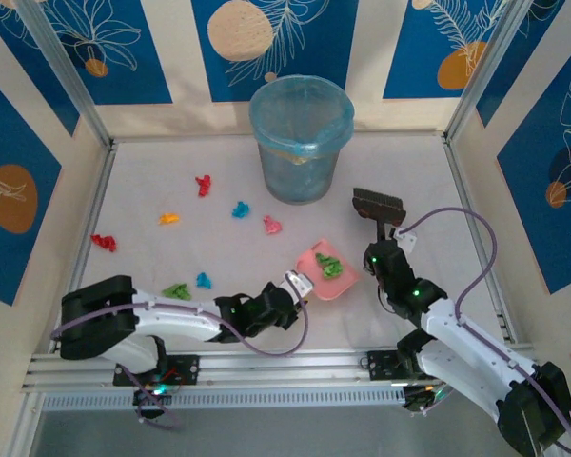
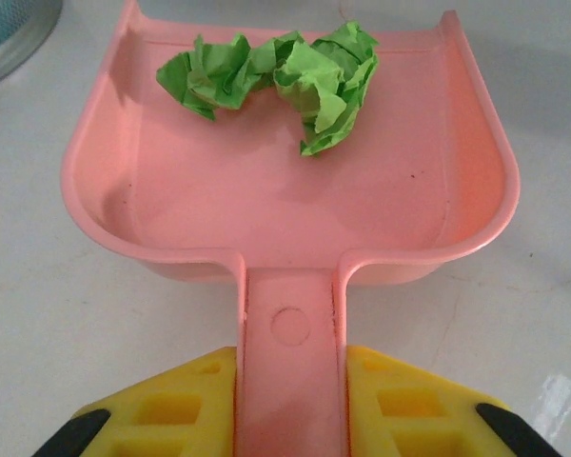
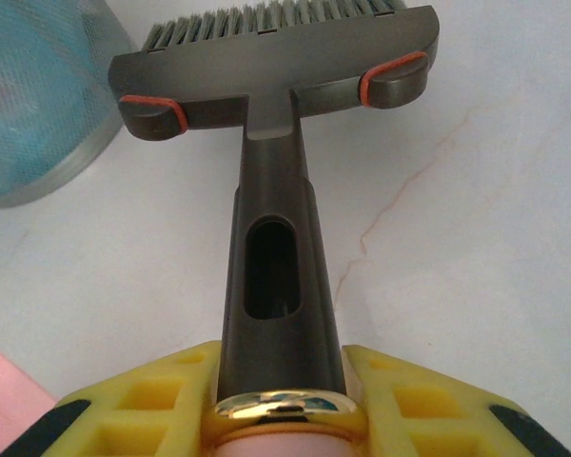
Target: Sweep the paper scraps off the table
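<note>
Across the left and middle of the table (image 1: 143,171), paper scraps (image 1: 240,209) lie loose; one green wad (image 2: 276,81) sits in the dustpan (image 2: 266,209). Left gripper (image 2: 290,405) pinches its handle, right gripper (image 3: 285,409) pinches the brush (image 3: 276,57). Looks swept up; next the left arm should tip the pan into the blue bin

You had a pink dustpan (image 2: 285,209), green scraps (image 2: 324,86), dark grey, orange-trimmed brush (image 3: 271,67), blue bin (image 1: 300,143), whitish table (image 1: 162,176), blue-and-cream leaf-patterned walls (image 1: 19,114).
</note>
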